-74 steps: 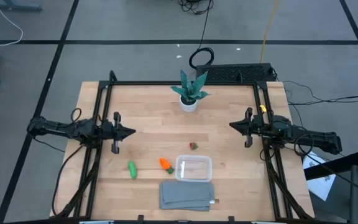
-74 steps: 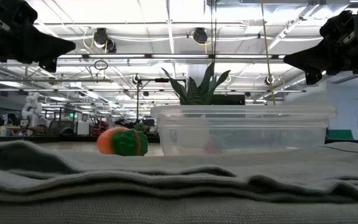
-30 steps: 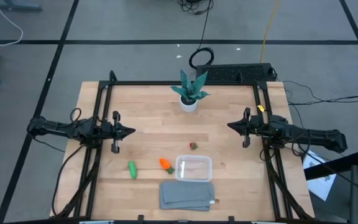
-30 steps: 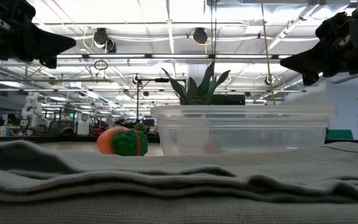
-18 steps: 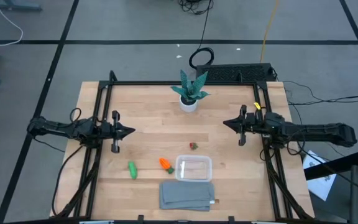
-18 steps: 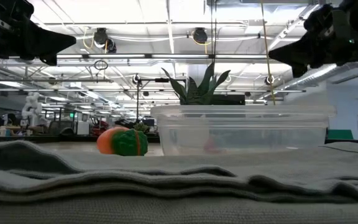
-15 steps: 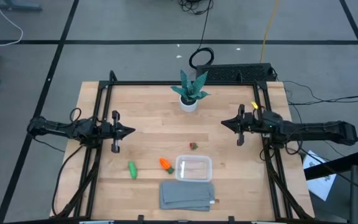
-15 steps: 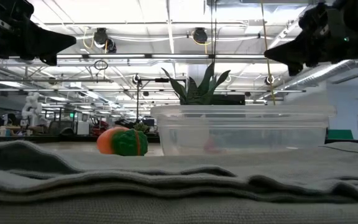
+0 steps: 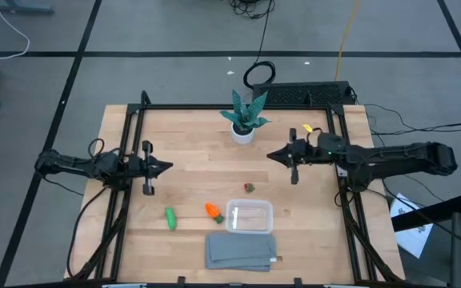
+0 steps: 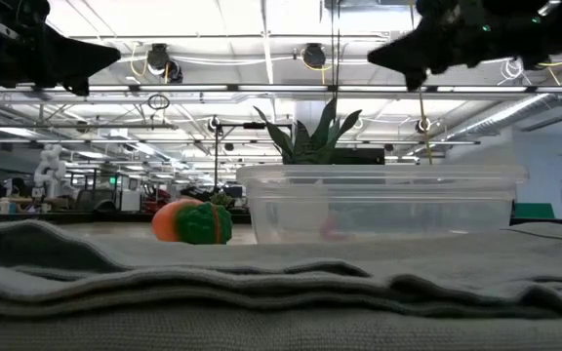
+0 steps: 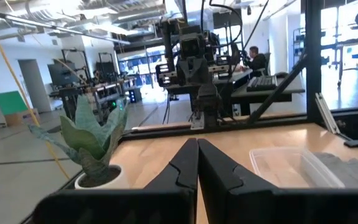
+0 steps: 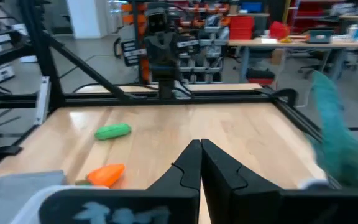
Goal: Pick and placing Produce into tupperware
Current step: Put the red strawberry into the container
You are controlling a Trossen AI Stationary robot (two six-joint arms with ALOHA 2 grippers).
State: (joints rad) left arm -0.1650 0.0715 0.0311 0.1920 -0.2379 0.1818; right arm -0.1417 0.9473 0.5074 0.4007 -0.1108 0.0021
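The clear tupperware (image 9: 250, 216) stands near the table's front, empty. The orange carrot piece (image 9: 214, 210) lies just left of it, the green piece (image 9: 170, 218) farther left, and the small reddish berry (image 9: 249, 188) just beyond the box. My right gripper (image 9: 271, 157) is shut and empty, held above the table right of centre, beyond and to the right of the berry. My left gripper (image 9: 169, 168) is shut and empty over the table's left side. The right wrist view shows the green piece (image 12: 112, 131) and the carrot (image 12: 107, 174).
A teal plant in a white pot (image 9: 243, 120) stands at the table's far middle. A flat grey folded cloth (image 9: 241, 251) lies at the front edge, just near of the tupperware. Black frame rails (image 9: 131, 144) run along the table's left, right and far sides.
My right gripper has moved from the table's right edge toward the table's centre and has risen. It has stayed shut. The left arm and all the objects have stayed in place.
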